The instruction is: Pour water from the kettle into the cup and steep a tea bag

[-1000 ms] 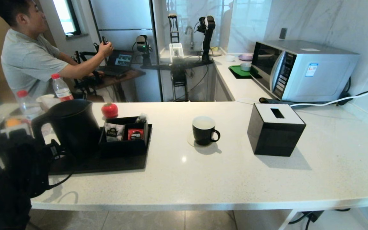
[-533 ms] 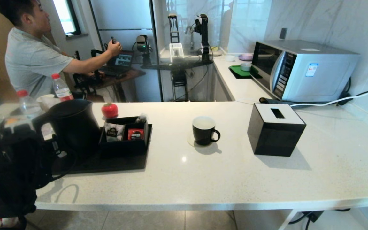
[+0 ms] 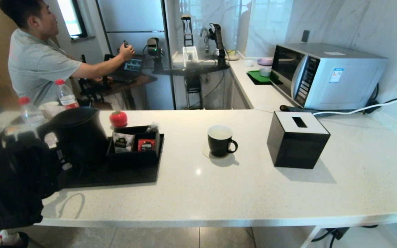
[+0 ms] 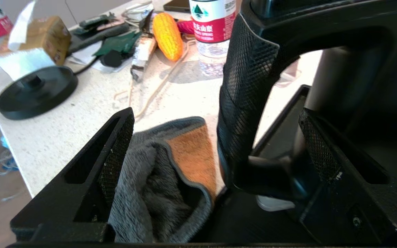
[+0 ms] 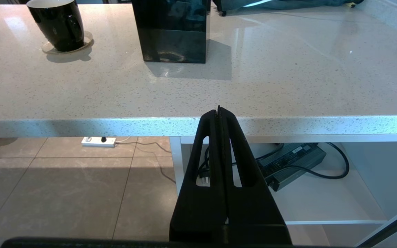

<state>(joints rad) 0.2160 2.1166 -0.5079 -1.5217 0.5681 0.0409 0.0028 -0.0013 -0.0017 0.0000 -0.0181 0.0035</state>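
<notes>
- Black mesh wraps the handle (image 4: pixel 250 103) of the kettle (image 3: pixel 79 136), which stands on the dark tray (image 3: pixel 122 175) at the left of the head view; the left gripper (image 4: pixel 215 151) straddles that handle with its pads spread apart, neither one pressing on it, so a lift begun now would likely slip.
- One pad (image 4: pixel 317 151) sits close to the kettle body; a crooked closing could pinch the wall rather than the handle and tilt the kettle.
- A grey and orange cloth (image 4: pixel 171 172) lies bunched just beside the handle, between the pads; it could be caught in the grasp and dragged along.
- The sachet box (image 3: pixel 134 144) touches or nearly touches the kettle on the tray; a swing to the right could knock it.
- The cup (image 3: pixel 220 140) stands on a coaster (image 3: pixel 206 151) near the centre of the bench (image 3: pixel 253 193), well apart from the kettle; a long carry of a heavy kettle risks spills.
- The tissue box (image 3: pixel 296 139) sits near the cup, at its right.
- I cannot pick out the tea bag with certainty.
- The right gripper (image 5: pixel 219 113) hangs closed and empty in front of the bench edge, idle.
</notes>
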